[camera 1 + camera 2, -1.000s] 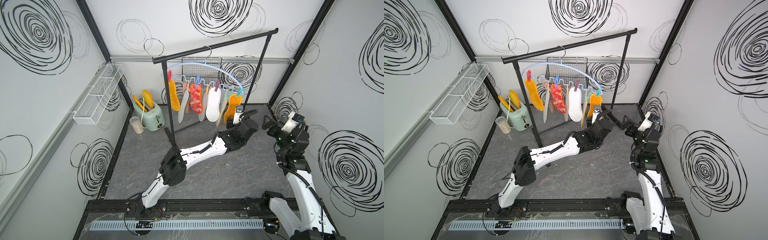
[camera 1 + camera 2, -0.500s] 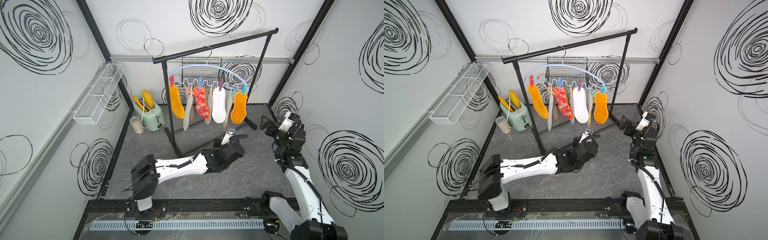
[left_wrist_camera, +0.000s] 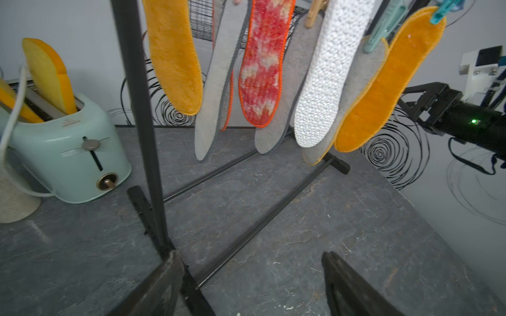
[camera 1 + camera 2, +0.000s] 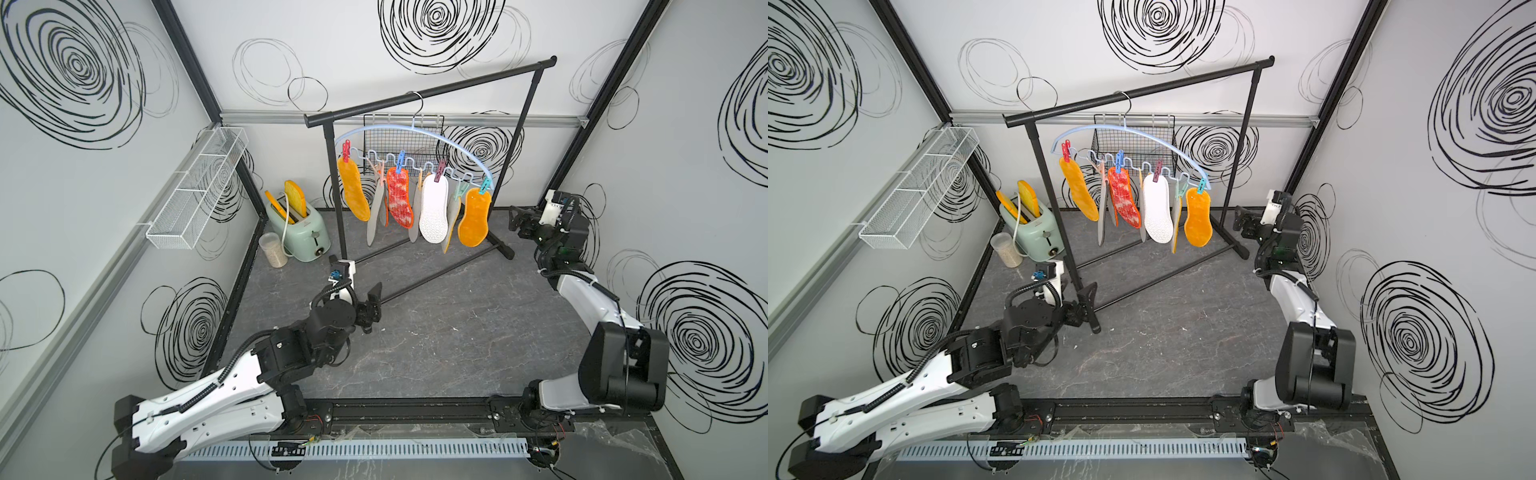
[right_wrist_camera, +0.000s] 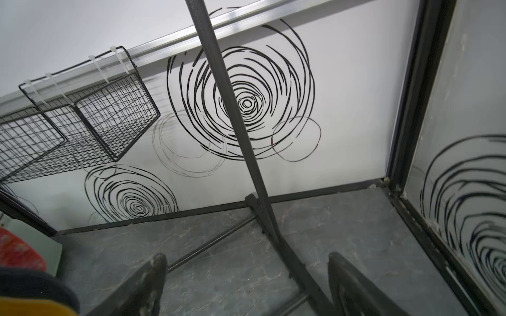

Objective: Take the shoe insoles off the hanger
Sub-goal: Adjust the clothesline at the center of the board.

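Eight-ish shoe insoles (image 4: 433,208), all pegged to the hanger (image 4: 374,130) in one row. Fuzzy orange insole (image 4: 353,189) at the left end, then grey felt insole (image 4: 374,220), red-mottled insole (image 4: 400,199), more grey, white-backed insole (image 4: 1158,212), a yellow-edged grey, second orange insole (image 4: 473,222) at the right end. Several hang edge-on and overlap, so exact count unclear.

Hanger hooks over the top bar of the black rack (image 4: 428,92), which stands on the far half of the desk (image 4: 457,332). Black wire basket (image 4: 399,137) on the back wall behind it.

Left fingers (image 3: 158,287) spread, nothing between them, well above the desk just beside the rack's left foot, well below the insoles. Right fingers (image 5: 147,287) also spread, gripping nothing, by the desk's right edge toward the far-right corner, near the rack's right foot.

Mint toaster (image 4: 301,230) with two yellow-orange slabs sits in the far-left corner, jar (image 4: 272,249) just beside it.
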Robot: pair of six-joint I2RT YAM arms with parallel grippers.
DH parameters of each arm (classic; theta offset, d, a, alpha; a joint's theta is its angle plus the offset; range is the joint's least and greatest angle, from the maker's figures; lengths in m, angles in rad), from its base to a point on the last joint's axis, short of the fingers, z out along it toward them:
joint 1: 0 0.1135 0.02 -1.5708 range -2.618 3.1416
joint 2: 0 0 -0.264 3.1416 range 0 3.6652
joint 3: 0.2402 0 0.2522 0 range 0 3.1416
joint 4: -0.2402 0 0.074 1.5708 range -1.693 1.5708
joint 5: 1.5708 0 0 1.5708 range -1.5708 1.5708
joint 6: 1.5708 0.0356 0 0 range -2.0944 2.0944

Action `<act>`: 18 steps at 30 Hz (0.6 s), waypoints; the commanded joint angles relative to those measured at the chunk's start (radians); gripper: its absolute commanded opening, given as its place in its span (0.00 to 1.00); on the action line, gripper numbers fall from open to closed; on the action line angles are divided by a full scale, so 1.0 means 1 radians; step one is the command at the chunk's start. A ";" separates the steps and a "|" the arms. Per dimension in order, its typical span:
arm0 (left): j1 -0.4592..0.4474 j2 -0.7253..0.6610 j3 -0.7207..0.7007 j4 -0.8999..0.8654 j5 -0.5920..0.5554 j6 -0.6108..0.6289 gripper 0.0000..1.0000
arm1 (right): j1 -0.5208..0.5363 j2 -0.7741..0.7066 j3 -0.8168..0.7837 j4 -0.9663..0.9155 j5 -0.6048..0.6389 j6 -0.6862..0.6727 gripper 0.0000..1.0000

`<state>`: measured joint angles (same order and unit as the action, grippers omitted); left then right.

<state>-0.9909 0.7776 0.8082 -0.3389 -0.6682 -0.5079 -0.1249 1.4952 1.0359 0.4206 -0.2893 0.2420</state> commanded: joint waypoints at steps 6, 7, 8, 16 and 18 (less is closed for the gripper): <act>0.237 -0.062 -0.083 -0.044 0.124 -0.016 0.89 | 0.028 0.271 0.276 0.144 -0.061 -0.217 0.93; 0.262 -0.066 -0.089 -0.032 0.142 -0.018 0.89 | 0.028 0.300 0.295 0.177 -0.073 -0.224 0.92; 0.285 -0.066 -0.091 -0.023 0.165 -0.019 0.90 | 0.028 0.333 0.319 0.200 -0.073 -0.228 0.91; 0.335 -0.041 -0.090 -0.007 0.200 -0.023 0.90 | 0.014 0.559 0.594 0.155 -0.088 -0.265 0.85; 0.339 -0.046 -0.097 0.004 0.197 -0.025 0.90 | 0.014 0.602 0.641 0.150 -0.109 -0.271 0.81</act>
<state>-0.6632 0.7368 0.7235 -0.3851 -0.4839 -0.5125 -0.1051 2.0686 1.6180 0.5484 -0.3580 0.0109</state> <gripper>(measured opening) 0.903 0.814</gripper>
